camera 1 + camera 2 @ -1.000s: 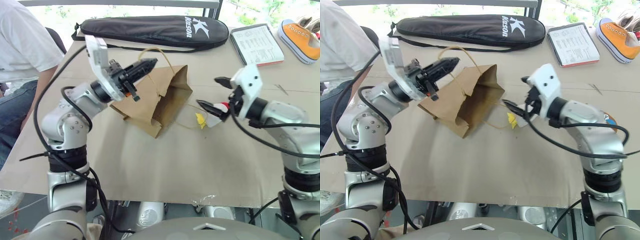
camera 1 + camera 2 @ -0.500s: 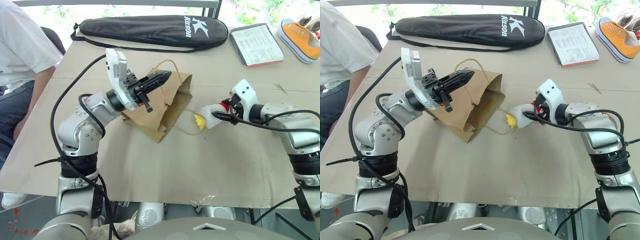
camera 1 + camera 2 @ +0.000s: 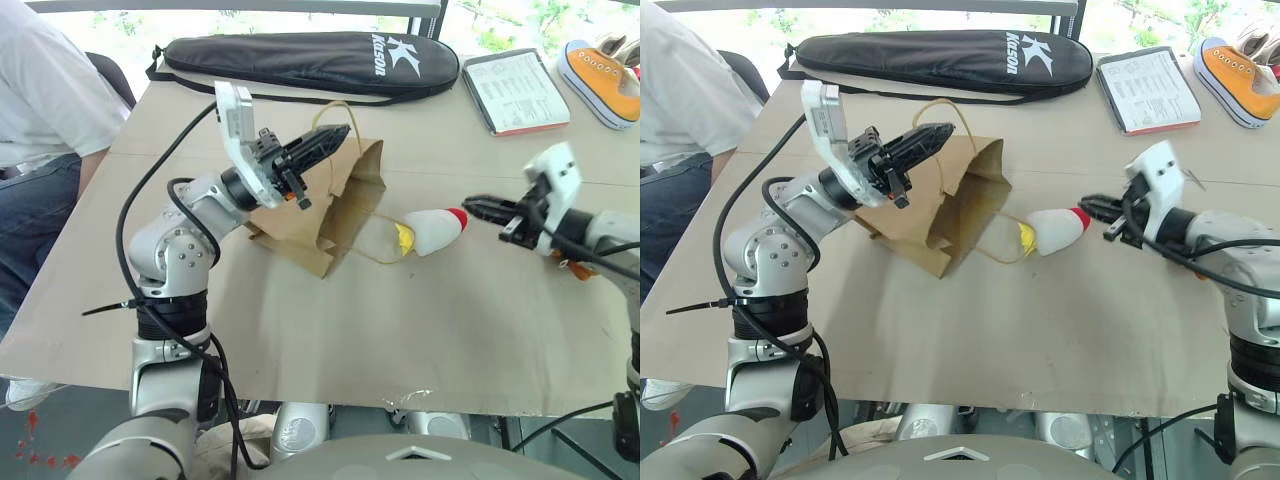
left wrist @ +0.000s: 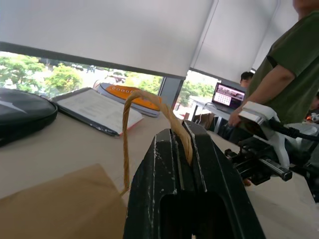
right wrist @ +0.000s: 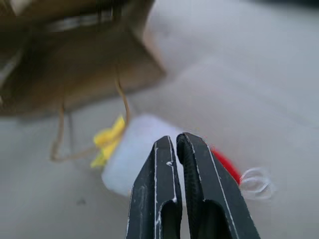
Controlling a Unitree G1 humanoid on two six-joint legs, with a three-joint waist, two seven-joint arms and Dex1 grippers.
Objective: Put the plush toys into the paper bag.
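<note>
The left end effector [image 3: 335, 133] is pinching a twine handle [image 4: 149, 102], holding the paper bag [image 3: 330, 205] mouth up; its contents are hidden. The white plush toy [image 3: 430, 231] is lying on the bench [image 3: 400, 330] just beside the mouth, looking soft and light, best gripped mid-body. The right end effector [image 3: 478, 204] is sitting closed and empty, near the toy's red tip.

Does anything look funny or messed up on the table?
Yes. The white plush toy lies on its side outside the paper bag. The right tool is shut on nothing beside it, so it looks like a missed grab.
</note>
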